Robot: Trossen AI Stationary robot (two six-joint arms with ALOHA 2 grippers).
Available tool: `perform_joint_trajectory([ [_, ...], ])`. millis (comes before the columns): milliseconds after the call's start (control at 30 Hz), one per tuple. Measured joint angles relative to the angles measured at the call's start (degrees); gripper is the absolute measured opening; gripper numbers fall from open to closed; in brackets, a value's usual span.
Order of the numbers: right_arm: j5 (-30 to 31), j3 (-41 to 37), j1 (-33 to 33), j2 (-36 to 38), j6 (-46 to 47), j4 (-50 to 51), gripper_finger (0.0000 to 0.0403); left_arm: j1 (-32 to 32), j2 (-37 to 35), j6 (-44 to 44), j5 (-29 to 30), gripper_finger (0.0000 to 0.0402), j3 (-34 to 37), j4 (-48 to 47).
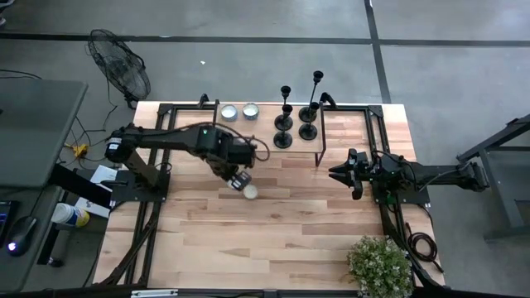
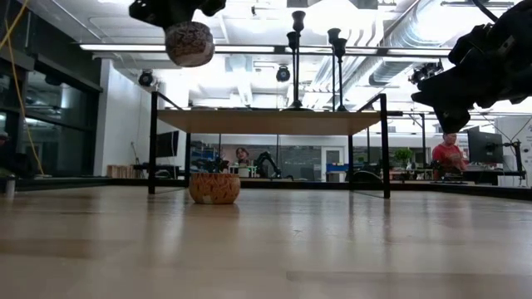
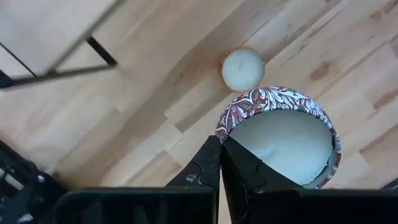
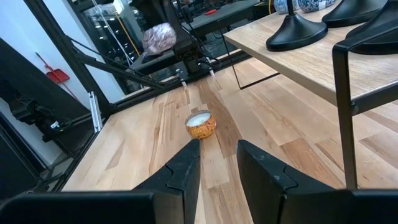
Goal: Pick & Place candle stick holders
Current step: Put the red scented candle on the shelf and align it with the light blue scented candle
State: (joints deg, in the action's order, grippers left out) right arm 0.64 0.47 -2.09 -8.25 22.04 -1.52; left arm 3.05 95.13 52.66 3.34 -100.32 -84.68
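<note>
Patterned red-and-white, the candle tin (image 3: 280,134) I hold in my left gripper (image 1: 240,180) is pinched at its rim by closed fingers, lifted clear above mid-table. A second orange-patterned candle (image 4: 201,125) sits on the boards directly beneath it. My right gripper (image 4: 217,155) waits near the table's right edge, fingers parted, holding nothing. Candle stick holders (image 1: 296,112) stand upright, stems vertical, on the raised shelf (image 4: 311,65) along the far edge. They lie beyond both hands; I judge the right arm nearer for reaching them.
</note>
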Motion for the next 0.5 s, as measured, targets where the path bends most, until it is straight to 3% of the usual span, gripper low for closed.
perform_joint_trajectory([
  [500,0.00,0.00,-0.02,0.00,0.00,0.00,0.0098,-8.79,0.04,-15.08,0.30,0.0000,-0.67,-0.88],
])
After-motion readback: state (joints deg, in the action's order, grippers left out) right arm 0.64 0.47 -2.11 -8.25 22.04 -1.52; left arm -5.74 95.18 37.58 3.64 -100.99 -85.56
